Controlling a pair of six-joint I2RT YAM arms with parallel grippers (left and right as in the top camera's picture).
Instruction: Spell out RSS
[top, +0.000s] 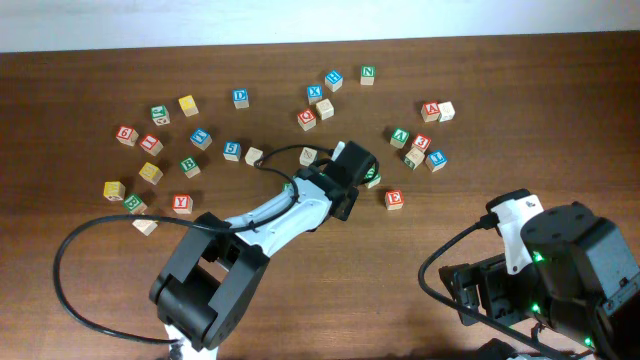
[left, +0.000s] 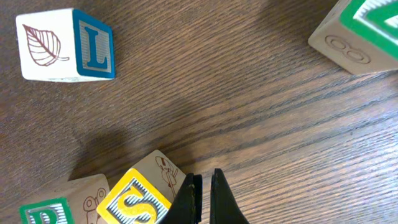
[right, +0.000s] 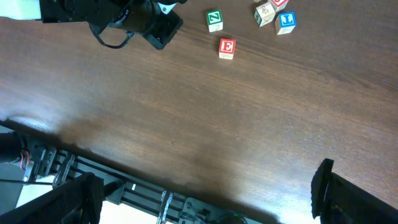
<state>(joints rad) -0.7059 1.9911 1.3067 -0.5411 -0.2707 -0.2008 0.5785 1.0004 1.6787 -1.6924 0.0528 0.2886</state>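
Observation:
In the left wrist view my left gripper (left: 203, 198) is shut and empty, its tips low over the table. A yellow S block (left: 132, 202) lies just to its left, touching or nearly touching the left finger. A block with a green letter (left: 45, 213) sits beside the S block, cut off by the frame edge. In the overhead view the left gripper (top: 354, 166) is at the table's middle and hides the S block. My right gripper (right: 205, 193) is open and empty over the table's near edge, at the lower right in the overhead view (top: 478, 292).
A blue L block with a leaf picture (left: 65, 45) and a green-lettered block (left: 360, 31) lie ahead of the left gripper. A red E block (top: 394, 199) and a green block (top: 373, 181) are next to it. Many letter blocks are scattered across the far half of the table.

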